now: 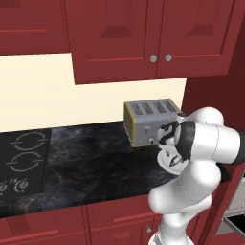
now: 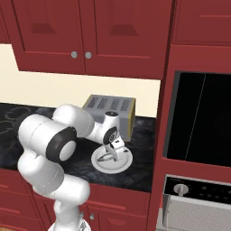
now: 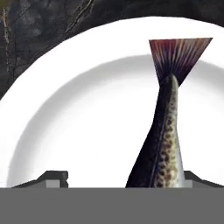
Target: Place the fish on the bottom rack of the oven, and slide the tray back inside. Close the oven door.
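The arm [image 2: 54, 149] is folding low over the counter [image 1: 86, 162], its elbow bulging toward the base and its wrist reaching forward and down. The gripper [image 2: 112, 154] is pointing down at the plate [image 2: 100, 163], its fingertips sitting just above or on the white surface. In the hand view the fingers [image 3: 54, 178] are standing apart, one at the left and one at the right, with the fish [image 3: 164, 144] lying between them but close against the right one. Whether they are pinching it yet I cannot tell; the gap looks fairly wide.

The fish is lying on the plate, its tail fin pointing toward the far rim.

The toaster [image 2: 110, 110] is standing just behind the plate, near the wrist. The plate is sitting near the counter's front edge, with bare dark stone stretching off to the left toward the cooktop [image 1: 24, 158]. To the right, a red cabinet post is separating the counter from the oven [image 2: 200, 119], whose door [image 2: 194, 212] is showing low at the right.
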{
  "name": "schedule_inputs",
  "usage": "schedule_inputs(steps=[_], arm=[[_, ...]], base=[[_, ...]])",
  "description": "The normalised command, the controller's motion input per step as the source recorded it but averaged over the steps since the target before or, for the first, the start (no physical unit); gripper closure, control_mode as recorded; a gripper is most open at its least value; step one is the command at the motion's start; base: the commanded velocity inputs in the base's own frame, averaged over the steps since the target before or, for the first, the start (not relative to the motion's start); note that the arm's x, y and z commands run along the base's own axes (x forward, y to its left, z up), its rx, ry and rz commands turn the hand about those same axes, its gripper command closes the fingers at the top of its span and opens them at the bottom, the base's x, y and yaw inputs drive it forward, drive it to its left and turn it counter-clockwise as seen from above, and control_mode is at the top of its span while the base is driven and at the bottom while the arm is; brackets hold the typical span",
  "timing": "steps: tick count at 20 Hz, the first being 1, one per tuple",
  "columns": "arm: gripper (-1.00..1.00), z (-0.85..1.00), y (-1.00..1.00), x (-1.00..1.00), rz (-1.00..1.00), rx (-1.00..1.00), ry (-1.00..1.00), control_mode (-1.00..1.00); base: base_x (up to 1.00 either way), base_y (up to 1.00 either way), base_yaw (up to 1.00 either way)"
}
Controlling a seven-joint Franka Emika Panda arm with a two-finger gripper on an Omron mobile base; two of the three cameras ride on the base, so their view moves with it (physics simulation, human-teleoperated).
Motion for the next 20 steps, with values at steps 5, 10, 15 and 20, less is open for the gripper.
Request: schedule_inputs(steps=[5,10,15,20], arm=[[1.00,-0.06,0.00,0.01,0.00,0.01,-0.08,-1.00],[1.00,0.42,-0.01,-0.11,0.00,0.02,-0.17,-1.00],[1.00,0.86,-0.02,-0.33,0.00,0.00,-0.14,-1.00],[1.00,0.87,0.00,-0.46,0.00,0.00,-0.04,-1.00]], base=[[0.00,0.00,0.00],[0.00,0.00,0.00],[0.00,0.00,0.00],[0.00,0.00,0.00]])
